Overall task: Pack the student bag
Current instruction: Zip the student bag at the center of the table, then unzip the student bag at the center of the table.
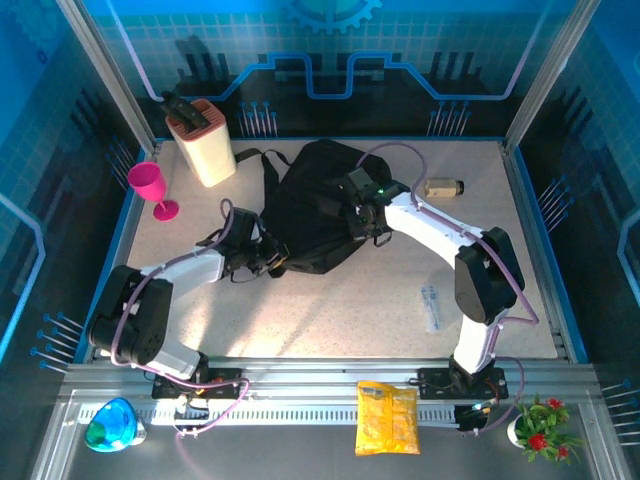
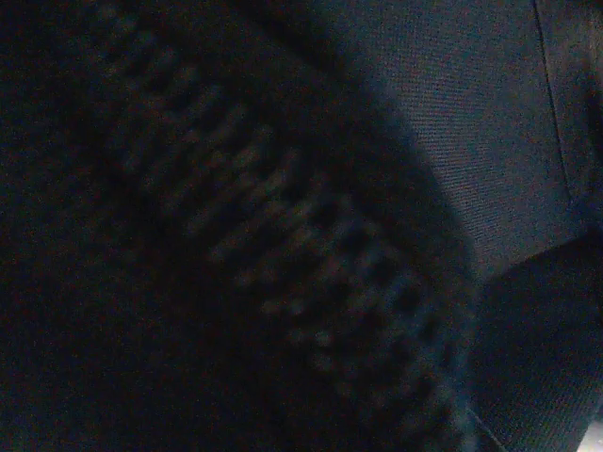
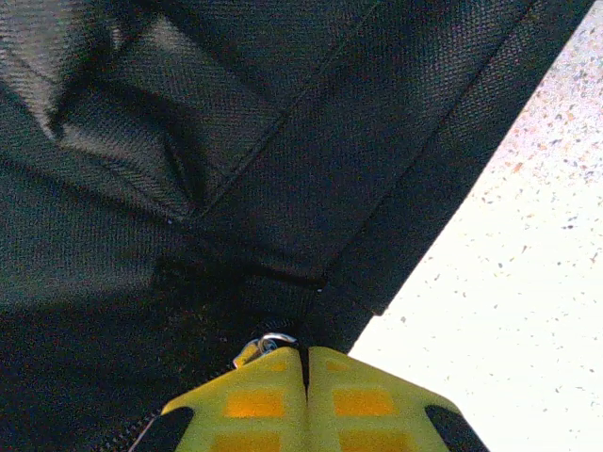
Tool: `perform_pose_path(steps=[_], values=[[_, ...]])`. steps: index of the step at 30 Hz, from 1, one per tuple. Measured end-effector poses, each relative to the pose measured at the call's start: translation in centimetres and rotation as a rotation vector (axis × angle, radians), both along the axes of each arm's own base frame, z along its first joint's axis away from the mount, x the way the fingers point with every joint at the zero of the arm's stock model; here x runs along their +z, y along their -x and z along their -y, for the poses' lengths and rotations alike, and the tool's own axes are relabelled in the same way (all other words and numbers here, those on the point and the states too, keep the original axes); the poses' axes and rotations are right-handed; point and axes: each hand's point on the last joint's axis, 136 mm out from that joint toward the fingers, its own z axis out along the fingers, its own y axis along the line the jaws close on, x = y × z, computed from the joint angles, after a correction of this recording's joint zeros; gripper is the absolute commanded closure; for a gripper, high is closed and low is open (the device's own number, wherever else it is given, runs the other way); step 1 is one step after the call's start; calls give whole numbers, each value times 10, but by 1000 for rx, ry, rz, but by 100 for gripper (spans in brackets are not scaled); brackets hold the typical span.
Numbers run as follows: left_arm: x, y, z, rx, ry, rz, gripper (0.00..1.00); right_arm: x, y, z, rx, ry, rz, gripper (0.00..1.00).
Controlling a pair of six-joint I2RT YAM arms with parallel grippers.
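right wrist: right gripper (image 3: 304, 363) tight on student bag (image 3: 283, 141) zipper (image 3: 273, 341); left gripper (image 1: 265, 260) tight too

This is looking like a robotics lab cell — blue printed panels (image 1: 420, 45) with a gear motif (image 1: 335, 12) are walling in a speckled surface (image 1: 330, 310), aluminium posts (image 1: 100, 70) are framing the corners, and a left arm (image 1: 185, 272) and right arm (image 1: 440, 235) are standing bolted to a metal rail (image 1: 320, 385).

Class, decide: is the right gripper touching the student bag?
Touching. The right wrist view shows the right gripper shut on the student bag at its metal zipper ring.
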Motion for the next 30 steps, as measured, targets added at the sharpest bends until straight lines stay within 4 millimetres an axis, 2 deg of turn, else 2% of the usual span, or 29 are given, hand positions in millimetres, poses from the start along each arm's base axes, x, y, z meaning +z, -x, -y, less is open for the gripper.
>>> perform_pose_path(steps=[3,6,7,8,10,13,15,18,19,22,24,26,30], values=[[-1,22,4,-26,-38,-15,90,-7,17,1,9,-39,-28,98],[-1,50,5,-55,-87,-33,73,-9,38,3,15,-102,-44,95],[0,60,3,-62,-103,-41,69,-8,44,6,13,-115,-42,91],[1,67,-1,-60,-120,-49,66,-7,48,8,11,-130,-36,86],[6,74,-13,-39,-161,-44,54,-4,52,11,-1,-161,-18,67],[22,77,-28,-24,-234,-11,40,5,49,15,-25,-217,21,45],[40,70,-31,-29,-267,30,36,17,45,16,-39,-265,58,36],[79,48,-28,-40,-287,141,32,39,36,16,-53,-347,128,27],[93,40,-25,-47,-285,182,32,47,33,17,-59,-378,153,25],[118,19,-15,-67,-277,260,31,61,26,16,-75,-452,199,22],[121,5,-6,-84,-270,279,31,63,21,15,-87,-492,206,22],[113,-6,3,-108,-265,275,31,62,19,14,-97,-524,196,22],[77,-20,22,-164,-273,209,34,51,10,6,-110,-571,161,23]])
